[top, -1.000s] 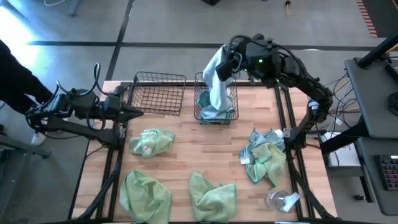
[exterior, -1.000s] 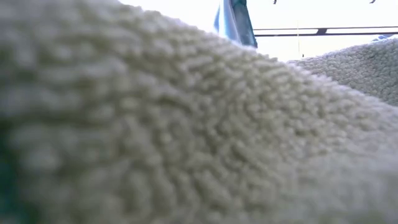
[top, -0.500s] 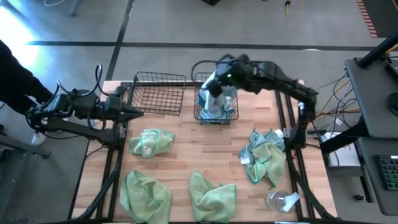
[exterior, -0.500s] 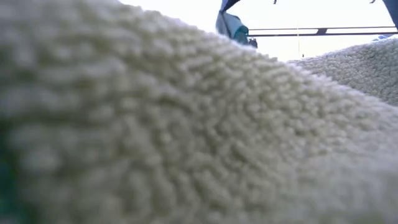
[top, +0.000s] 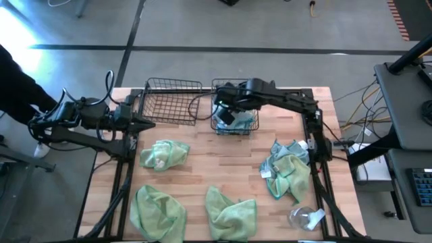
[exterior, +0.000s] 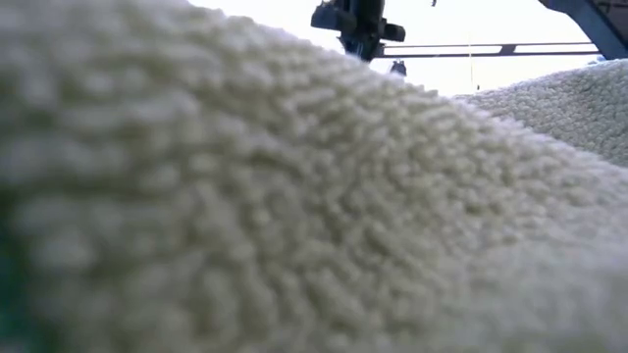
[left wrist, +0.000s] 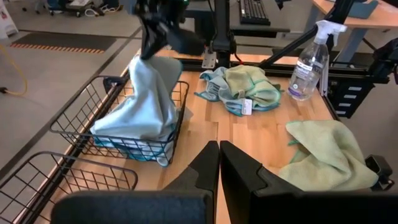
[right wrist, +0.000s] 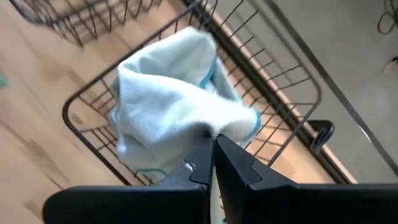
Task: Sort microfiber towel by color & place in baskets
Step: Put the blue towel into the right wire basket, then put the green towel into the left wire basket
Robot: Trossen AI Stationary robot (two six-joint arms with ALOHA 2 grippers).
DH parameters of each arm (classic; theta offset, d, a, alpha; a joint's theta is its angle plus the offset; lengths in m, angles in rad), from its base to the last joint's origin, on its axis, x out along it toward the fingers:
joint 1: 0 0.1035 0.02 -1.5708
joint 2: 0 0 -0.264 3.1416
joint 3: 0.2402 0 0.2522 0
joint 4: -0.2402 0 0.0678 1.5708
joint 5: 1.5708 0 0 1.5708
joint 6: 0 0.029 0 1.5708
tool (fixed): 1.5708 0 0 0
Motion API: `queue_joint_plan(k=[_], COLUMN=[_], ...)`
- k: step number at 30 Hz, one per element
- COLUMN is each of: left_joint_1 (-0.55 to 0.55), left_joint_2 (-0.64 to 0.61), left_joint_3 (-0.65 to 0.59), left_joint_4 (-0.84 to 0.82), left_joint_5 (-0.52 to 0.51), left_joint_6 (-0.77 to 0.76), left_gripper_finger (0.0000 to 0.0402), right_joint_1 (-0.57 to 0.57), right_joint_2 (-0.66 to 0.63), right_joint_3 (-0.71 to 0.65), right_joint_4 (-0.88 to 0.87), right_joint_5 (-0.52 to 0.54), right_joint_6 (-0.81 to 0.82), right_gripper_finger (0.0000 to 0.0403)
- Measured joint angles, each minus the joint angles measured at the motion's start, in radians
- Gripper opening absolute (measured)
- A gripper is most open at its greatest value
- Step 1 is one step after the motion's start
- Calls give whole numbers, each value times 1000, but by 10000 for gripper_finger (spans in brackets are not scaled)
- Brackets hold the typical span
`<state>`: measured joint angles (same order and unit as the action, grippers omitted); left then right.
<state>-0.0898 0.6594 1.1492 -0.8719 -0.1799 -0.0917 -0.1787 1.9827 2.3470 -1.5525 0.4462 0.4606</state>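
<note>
Lowered right claw (top: 226,113), pinching blue-grey towel (right wrist: 174,106) into basket (top: 251,127); left claw (left wrist: 219,163) closed

Low view almost fully blocked by blurred cream towel (exterior: 294,216) right at the lens; table hidden. Spray bottle (top: 305,218) label unreadable.

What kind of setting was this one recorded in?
Probably a robotics lab or workshop: a wooden table on a bare concrete floor with taped lines, and desks with a keyboard beyond.
</note>
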Motion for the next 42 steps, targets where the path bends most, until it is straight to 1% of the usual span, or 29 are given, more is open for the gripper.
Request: queue_joint_plan(k=[8,12,15,19,26,30,32,36,42], left_joint_1=[0,0,0,0,0,0,0,0,0], left_joint_2=[0,-1,0,0,-1,-1,-1,-1,0], left_joint_3=[0,0,0,0,0,0,0,0,0], left_joint_4=[-16,-16,-16,-20,-24,-26,-31,-60,-72], left_joint_5=[0,0,0,0,0,0,0,-1,-18], left_joint_6=[0,0,0,0,0,-2,-14,-49,-53], left_gripper_finger=[0,0,0,0,0,0,0,0,0], right_joint_1=[2,2,-4,-22,-57,-72,-72,-45,-3], right_joint_2=[57,60,60,60,61,57,43,-3,-103], right_joint_3=[0,0,0,0,0,0,0,0,-1], right_joint_4=[-17,-18,-19,-19,-19,-19,-19,-19,-19], right_joint_5=[2,60,62,49,51,49,24,-88,-146], right_joint_6=[-22,-32,-56,-65,-71,-75,-66,-58,17], right_gripper_finger=[9,9,16,37,95,120,127,131,126])
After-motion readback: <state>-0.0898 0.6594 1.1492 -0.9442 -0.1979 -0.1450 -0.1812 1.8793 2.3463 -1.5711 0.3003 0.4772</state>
